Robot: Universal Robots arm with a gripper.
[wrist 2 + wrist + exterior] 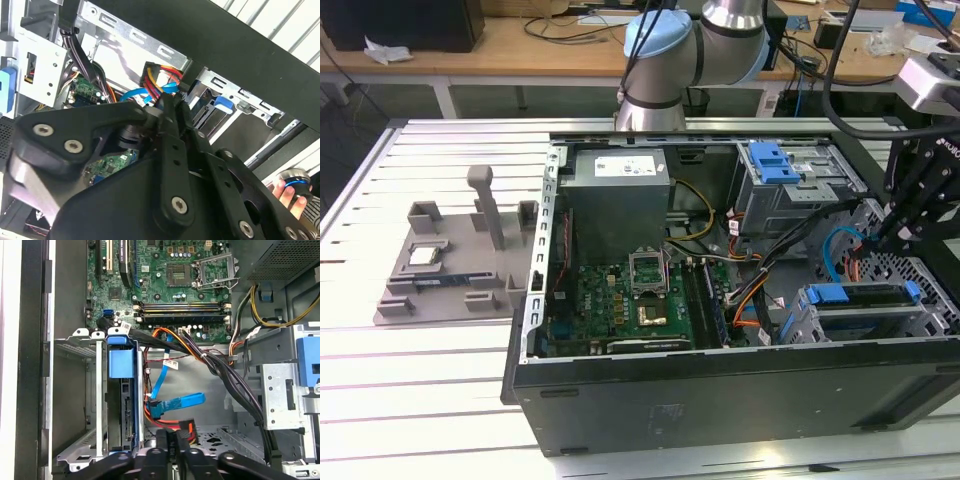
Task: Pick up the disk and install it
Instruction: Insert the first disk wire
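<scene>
Slatted aluminium bench (440, 390), open PC case (720, 400) on it. My gripper (170, 437) is pinched shut, empty, beside the disk (121, 405), seated in its bay. Exterior view adds a grey fixture (450, 270).

Little print can be made out anywhere. The white label (627, 166) on the grey power supply (620, 205), at the far side of the open computer case (720, 385), carries dark marks too small to tell.
</scene>
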